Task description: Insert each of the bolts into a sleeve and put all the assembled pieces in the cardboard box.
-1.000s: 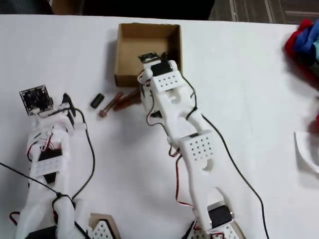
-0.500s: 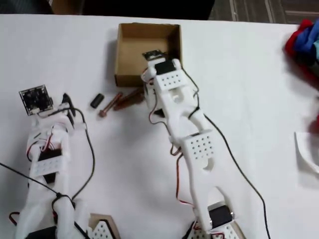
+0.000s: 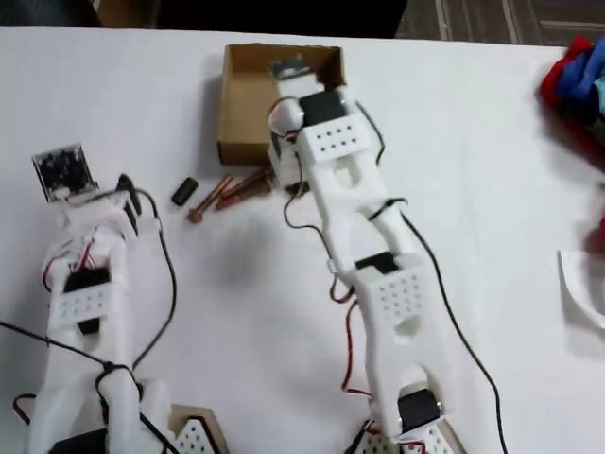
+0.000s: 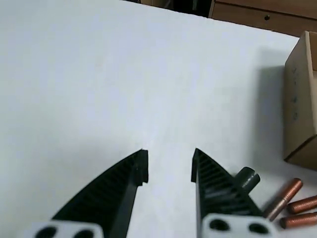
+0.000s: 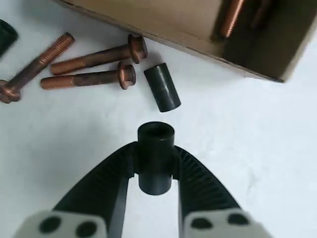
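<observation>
Gripping 1 black sleeve [image 5: 155, 166] in the right pincer [image 5: 154, 150], jaws closed snugly on its sides, just outside the cardboard box [image 5: 188, 29]. Leaving 3 loose bolts [image 5: 86, 79] and a 2nd sleeve [image 5: 162, 88] lying on the counter [image 5: 257, 129] beside the box's front wall, and a 3rd sleeve [image 3: 184, 191] a little farther from the box. Showing 2 bolt shanks [image 5: 231, 19] inside the box, so probably counting 2 pieces done and 3 pairings pending. Holding the right arm [image 3: 369, 246] extended, wrist above the box's front edge. Hovering the left pincer [image 4: 168, 166] empty, jaws partly apart, beyond the 3rd sleeve from the box.
</observation>
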`<state>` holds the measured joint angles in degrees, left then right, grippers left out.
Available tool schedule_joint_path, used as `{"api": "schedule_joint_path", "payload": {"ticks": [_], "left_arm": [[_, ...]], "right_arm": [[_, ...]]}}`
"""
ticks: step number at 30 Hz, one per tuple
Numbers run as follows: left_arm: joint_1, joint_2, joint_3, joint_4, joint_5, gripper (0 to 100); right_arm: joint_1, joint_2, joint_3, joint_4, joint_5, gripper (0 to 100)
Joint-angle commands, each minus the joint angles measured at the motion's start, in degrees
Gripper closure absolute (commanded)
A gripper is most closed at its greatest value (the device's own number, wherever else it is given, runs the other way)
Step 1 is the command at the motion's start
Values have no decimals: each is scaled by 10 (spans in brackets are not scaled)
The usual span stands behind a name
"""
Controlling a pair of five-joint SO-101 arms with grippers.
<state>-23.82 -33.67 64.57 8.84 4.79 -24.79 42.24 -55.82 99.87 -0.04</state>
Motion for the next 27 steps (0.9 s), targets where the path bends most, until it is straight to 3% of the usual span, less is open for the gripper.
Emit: {"api": "schedule_joint_path", "payload": {"ticks": [1,9,13,17,21,27], "left_arm": [[20,4,-102,121,-3,834],[133,196,-285,345,-151,834],[148,299,-411,467,-202,834],[147,339,-502,505,-210,834],[150,354,-533,505,-210,834],[183,407,-548,513,-250,834]], "right_arm": [[29,-99,44,10,4,978],[95,-206,85,4,39,978],[98,-262,89,4,56,978],[105,-305,152,-1,56,978],[132,-379,307,-77,56,978],[153,-618,718,-315,58,978]]}}
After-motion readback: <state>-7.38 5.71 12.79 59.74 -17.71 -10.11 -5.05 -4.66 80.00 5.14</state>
